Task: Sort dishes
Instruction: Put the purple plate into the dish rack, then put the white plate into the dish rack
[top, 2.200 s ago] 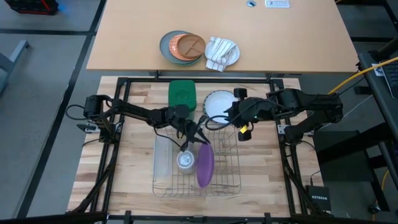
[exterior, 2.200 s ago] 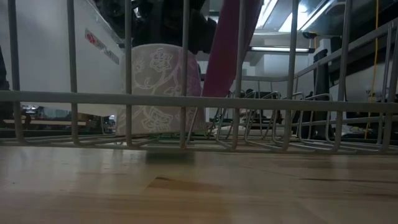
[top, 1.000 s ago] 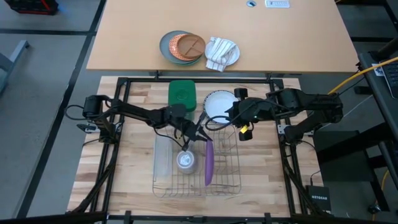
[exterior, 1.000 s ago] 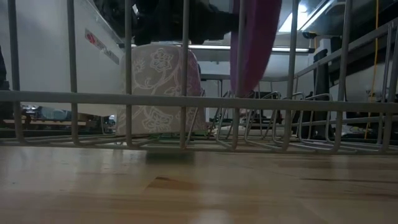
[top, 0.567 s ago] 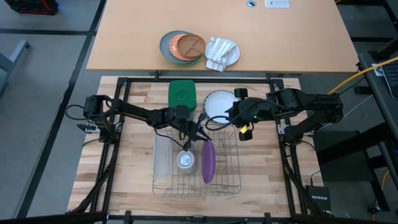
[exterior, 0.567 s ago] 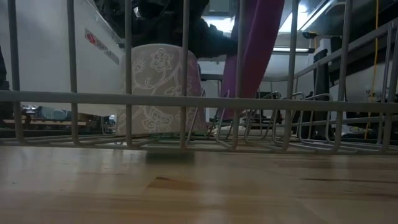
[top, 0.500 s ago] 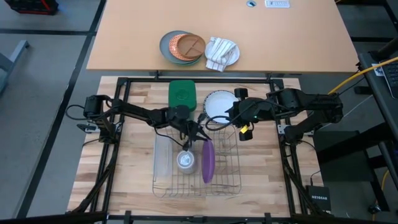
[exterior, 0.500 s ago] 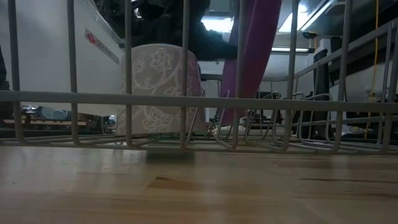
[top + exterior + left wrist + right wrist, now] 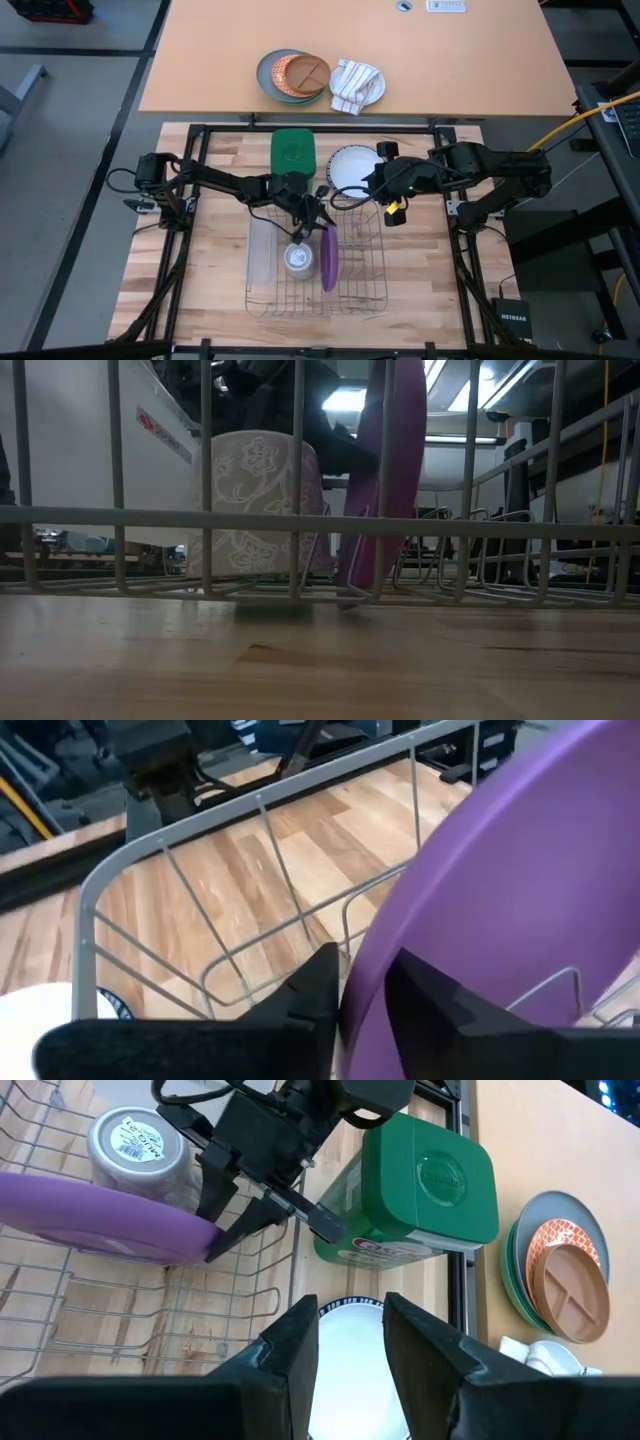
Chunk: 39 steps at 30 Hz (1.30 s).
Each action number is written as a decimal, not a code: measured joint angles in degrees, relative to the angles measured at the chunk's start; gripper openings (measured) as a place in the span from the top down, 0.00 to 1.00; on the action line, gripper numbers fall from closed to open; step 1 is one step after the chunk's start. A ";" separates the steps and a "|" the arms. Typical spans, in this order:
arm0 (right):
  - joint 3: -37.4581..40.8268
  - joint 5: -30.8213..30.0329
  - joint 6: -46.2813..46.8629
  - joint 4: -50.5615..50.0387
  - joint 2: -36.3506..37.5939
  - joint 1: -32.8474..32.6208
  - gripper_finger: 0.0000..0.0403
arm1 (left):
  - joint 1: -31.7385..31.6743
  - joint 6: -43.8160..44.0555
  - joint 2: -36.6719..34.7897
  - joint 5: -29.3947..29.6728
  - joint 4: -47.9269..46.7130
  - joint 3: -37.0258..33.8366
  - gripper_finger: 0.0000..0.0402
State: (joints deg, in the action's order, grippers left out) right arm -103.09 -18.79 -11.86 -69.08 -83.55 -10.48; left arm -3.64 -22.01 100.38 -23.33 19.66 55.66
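Note:
The purple plate stands on edge in the wire dish rack, tilted, its lower rim on the rack's floor beside an upturned patterned cup. My left gripper is open, one finger on each side of the plate's upper far rim. My right gripper hangs open above a white plate with dark rim stripes, which lies flat on the table behind the rack. My left gripper has its fingers on either side of the purple plate's upper rim, coming level from the table's left. A thin gap shows at one finger. Whether the other finger touches the plate, I cannot tell.
A green box stands behind the rack's left part. On the far tan table lie a grey plate, an orange-brown divided plate and a white plate with a cloth. Bare wood lies left and right of the rack.
My left gripper has sunk and rolled with the purple plate. The plate hung clear of the rack's floor; now its lower rim stands on that floor and it leans, shifted a little toward the cup. My right arm has kept still.

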 joint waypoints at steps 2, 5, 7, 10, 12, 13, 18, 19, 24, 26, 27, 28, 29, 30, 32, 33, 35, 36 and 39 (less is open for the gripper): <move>0.00 0.00 0.00 0.00 -0.02 0.00 0.71 | 0.00 2.57 0.00 -0.02 0.03 0.02 0.77; 0.00 0.00 0.00 0.00 0.00 0.00 0.71 | 0.02 5.55 -0.19 -0.04 -0.13 0.02 0.70; 0.00 0.01 0.00 -0.02 0.00 0.00 0.71 | 0.02 7.35 -0.88 -0.07 -0.73 0.02 0.67; 0.00 0.00 0.00 -0.02 -0.02 0.00 0.71 | -0.07 8.69 -2.94 -0.09 -2.96 0.02 0.64; 0.00 0.00 0.00 -0.02 0.00 0.00 0.71 | -0.15 8.57 -4.61 -0.11 -5.37 0.02 0.63; 0.00 0.00 0.00 -0.02 0.00 0.00 0.71 | -0.15 8.38 -5.48 -0.11 -6.35 0.02 0.63; -0.02 -2.24 -0.53 -0.63 0.00 0.02 0.71 | -0.15 8.10 -9.12 -0.11 -10.65 0.02 0.63; -0.02 -4.38 -1.05 -1.34 0.00 0.13 0.71 | -0.15 8.12 -9.81 -0.13 -11.23 0.02 0.63; -0.04 -11.24 -1.85 -5.34 0.60 5.00 0.71 | -0.15 7.97 -12.59 -0.04 -12.50 0.02 0.63; -0.04 -9.56 -2.20 -6.00 1.26 8.91 0.71 | -0.15 7.83 -13.82 0.16 -12.57 0.02 0.63; -0.04 -7.80 -2.41 -6.43 1.58 11.37 0.71 | -0.15 7.68 -14.43 0.82 -12.63 0.02 0.63; -0.04 -5.75 -2.65 -6.66 1.96 13.93 0.71 | -0.13 7.44 -15.07 1.88 -12.55 0.02 0.63; -0.04 -3.12 -3.22 -6.67 2.22 16.76 0.71 | -0.12 7.08 -15.62 2.99 -12.47 0.04 0.63; -0.04 -0.50 -3.64 -6.56 2.49 19.82 0.71 | -0.14 7.00 -16.08 4.28 -12.52 0.04 0.63; -0.04 5.50 -4.75 -6.57 2.83 26.02 0.71 | -0.15 6.96 -16.89 7.16 -12.58 0.04 0.63; -0.04 8.50 -4.92 -6.55 2.84 29.22 0.71 | -0.15 6.98 -17.13 8.70 -12.56 0.04 0.63; 0.06 14.68 -5.01 -6.38 2.84 35.82 0.71 | -0.15 6.98 -17.59 11.34 -12.54 0.04 0.63; 0.64 17.66 -5.02 -5.50 2.84 39.12 0.71 | -0.15 7.00 -17.64 12.21 -12.52 0.04 0.63; 4.54 25.18 -4.81 -0.82 2.93 47.71 0.71 | -0.15 7.93 -17.62 13.28 -12.78 0.04 0.63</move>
State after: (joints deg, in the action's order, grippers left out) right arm -98.55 6.39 -16.67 -69.90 -80.62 37.23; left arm -3.79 -14.08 82.76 -10.05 6.88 55.70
